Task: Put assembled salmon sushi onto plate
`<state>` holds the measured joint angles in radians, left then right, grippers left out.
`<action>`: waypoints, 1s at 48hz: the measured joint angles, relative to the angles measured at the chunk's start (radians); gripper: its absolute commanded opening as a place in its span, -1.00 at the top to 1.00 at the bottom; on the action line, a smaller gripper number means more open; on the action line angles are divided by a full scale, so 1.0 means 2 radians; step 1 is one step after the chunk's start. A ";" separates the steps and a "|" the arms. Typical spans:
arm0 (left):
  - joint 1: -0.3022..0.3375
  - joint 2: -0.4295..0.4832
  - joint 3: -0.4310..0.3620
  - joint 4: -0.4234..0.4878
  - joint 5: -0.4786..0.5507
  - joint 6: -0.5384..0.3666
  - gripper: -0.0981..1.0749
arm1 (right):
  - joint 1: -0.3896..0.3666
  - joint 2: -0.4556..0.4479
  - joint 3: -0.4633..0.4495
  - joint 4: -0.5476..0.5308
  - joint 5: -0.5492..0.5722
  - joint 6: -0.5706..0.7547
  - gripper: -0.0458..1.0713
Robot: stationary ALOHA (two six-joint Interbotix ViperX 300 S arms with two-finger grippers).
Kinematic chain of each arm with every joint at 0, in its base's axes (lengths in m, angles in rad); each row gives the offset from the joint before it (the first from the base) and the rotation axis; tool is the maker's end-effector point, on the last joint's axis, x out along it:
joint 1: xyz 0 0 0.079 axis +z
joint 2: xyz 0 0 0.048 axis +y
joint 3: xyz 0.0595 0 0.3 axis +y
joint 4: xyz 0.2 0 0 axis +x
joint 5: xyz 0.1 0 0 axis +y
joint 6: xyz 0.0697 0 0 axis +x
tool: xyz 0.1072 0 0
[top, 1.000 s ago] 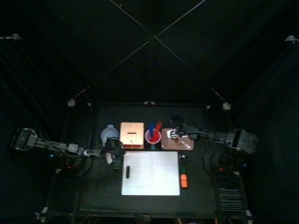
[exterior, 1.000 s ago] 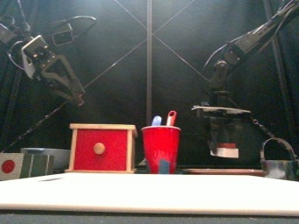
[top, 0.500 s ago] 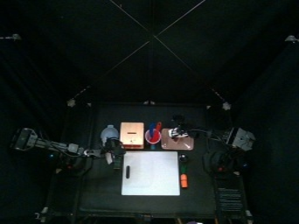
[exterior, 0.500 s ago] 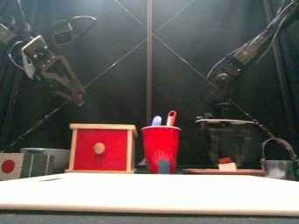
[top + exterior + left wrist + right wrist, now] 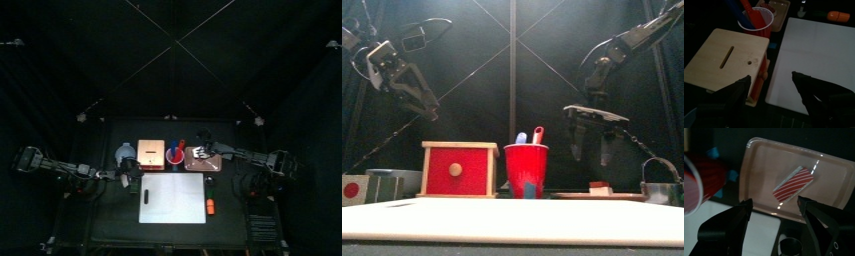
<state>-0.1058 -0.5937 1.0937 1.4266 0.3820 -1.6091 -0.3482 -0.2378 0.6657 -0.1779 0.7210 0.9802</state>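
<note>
the assembled salmon sushi (image 5: 793, 184) already lies on the plate (image 5: 759, 165), centre frame in our right wrist view. our right gripper (image 5: 775, 208) stands wide apart above it, empty; we should lift straight clear without brushing it. our left gripper (image 5: 771, 82), jaws apart, rests.

You see the striped pink-and-white salmon sushi (image 5: 794, 184) lying flat, diagonal, on the pink-tan plate (image 5: 761, 168), beyond the right gripper's (image 5: 776, 208) spread jaws.

The white board (image 5: 174, 198) lies bare across the middle of the tabletop, free to pass over. At its twelve o'clock the wooden box (image 5: 460, 168) and red cup (image 5: 525, 171) stand as a wall. At two o'clock, the plate (image 5: 761, 175) sits under the right gripper (image 5: 593, 145), fingers spread.
</note>
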 measured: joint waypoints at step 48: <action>0.000 0.000 -0.038 0.031 -0.084 0.000 -0.85 | 0.081 -0.150 0.195 -0.316 -0.473 -0.002 -0.87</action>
<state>-0.1058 -0.5937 1.0170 1.4880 0.2132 -1.6091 -0.1871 -0.5384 1.0554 -0.8099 -0.2255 0.9771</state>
